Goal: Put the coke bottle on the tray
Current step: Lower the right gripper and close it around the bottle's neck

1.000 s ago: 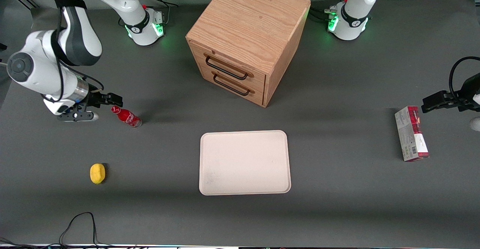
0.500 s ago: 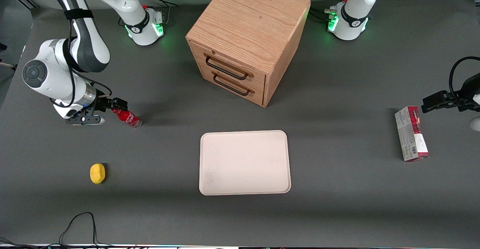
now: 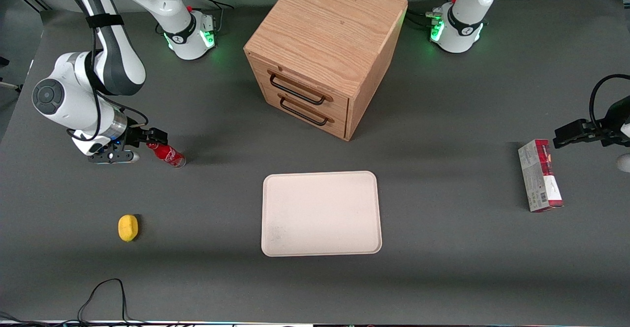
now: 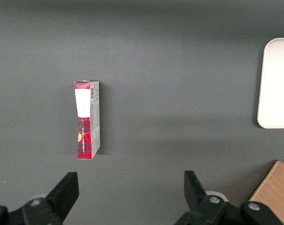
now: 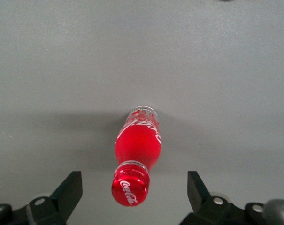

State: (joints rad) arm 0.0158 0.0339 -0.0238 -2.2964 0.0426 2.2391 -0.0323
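Observation:
The coke bottle (image 3: 167, 153) stands on the grey table toward the working arm's end, a slim red bottle with a red cap and a clear base. In the right wrist view the coke bottle (image 5: 136, 152) points its cap at the camera, midway between the two black fingers. My gripper (image 3: 153, 138) (image 5: 132, 187) hovers at the cap, open, its fingers wide apart and touching nothing. The cream-white tray (image 3: 369, 241) lies flat near the table's middle, nearer the front camera than the bottle, with nothing on it.
A wooden two-drawer cabinet (image 3: 325, 51) stands at the back middle of the table. A yellow lemon (image 3: 128, 228) lies nearer the front camera than the bottle. A red-and-grey carton box (image 3: 540, 175) (image 4: 87, 119) lies toward the parked arm's end.
My gripper has come down a little at the bottle's cap, so the cap now sits between the open fingers. The bottle has not moved.

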